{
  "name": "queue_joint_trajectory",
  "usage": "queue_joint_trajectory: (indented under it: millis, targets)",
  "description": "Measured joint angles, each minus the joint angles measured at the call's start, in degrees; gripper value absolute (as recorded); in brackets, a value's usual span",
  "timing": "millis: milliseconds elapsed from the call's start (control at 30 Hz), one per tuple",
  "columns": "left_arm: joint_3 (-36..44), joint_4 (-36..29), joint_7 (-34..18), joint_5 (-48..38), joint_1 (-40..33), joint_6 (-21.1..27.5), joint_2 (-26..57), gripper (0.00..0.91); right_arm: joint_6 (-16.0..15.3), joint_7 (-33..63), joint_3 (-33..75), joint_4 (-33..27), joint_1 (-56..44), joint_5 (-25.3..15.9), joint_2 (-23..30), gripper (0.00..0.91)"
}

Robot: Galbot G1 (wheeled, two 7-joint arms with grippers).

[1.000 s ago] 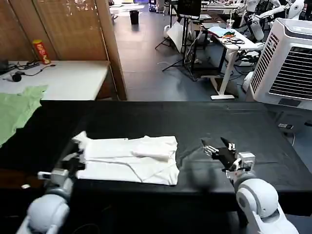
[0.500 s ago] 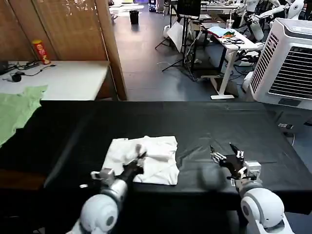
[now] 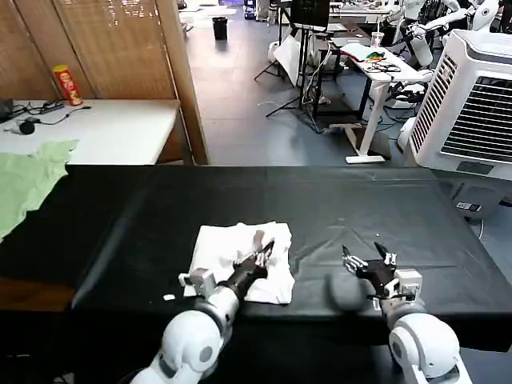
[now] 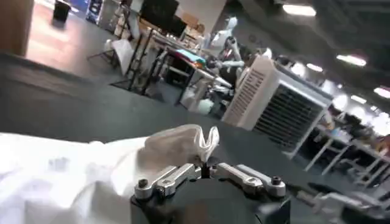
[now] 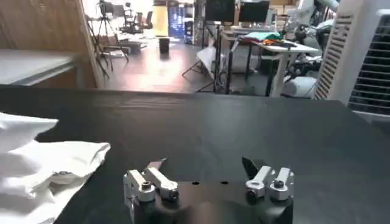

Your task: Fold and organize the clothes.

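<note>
**Item: T-shirt, fold in progress**

White T-shirt [image 3: 240, 260] — bunched near the table's [image 3: 336, 200] front edge, middle. Left tool [image 3: 262, 254] closed on a raised fold of it, over the shirt's right half. Right tool [image 3: 366, 261] spread wide, empty, just beside the shirt. Step judged: carrying the left half across. Next — lay it down flush, let go.

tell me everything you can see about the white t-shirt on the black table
The white T-shirt lies near the front edge of the black table, folded into a compact, roughly square bundle of soft, cotton-like fabric with rumpled layers. No print shows on the visible side. The left gripper sits over its right half, jaws closed on a raised fold of cloth that stands up in the left wrist view. The right gripper waits apart from it, jaws open above bare table.
</note>
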Motion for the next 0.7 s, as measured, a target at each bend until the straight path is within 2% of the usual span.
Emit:
queue_joint_trajectory:
  millis: [333,467,700]
  targets:
    - [0.93,3.80,2.15,4.91,0.62,-2.09,-4.08,0.878,2.37,-2.80,-2.87,-1.25,1.90,-0.05,-1.12,0.878]
    - [1.38,3.24,2.43,4.40,1.43,-2.10,-5.78,0.878,2.72,-4.40,-4.78,-2.13,3.06,-0.04,-2.03,0.878]
    - [-3.01,-0.37,3.58,11.02,2.64,-3.80,-2.55,0.878,2.56,-5.25,-9.98,-4.76,6.54,-1.04,-2.55,0.878]
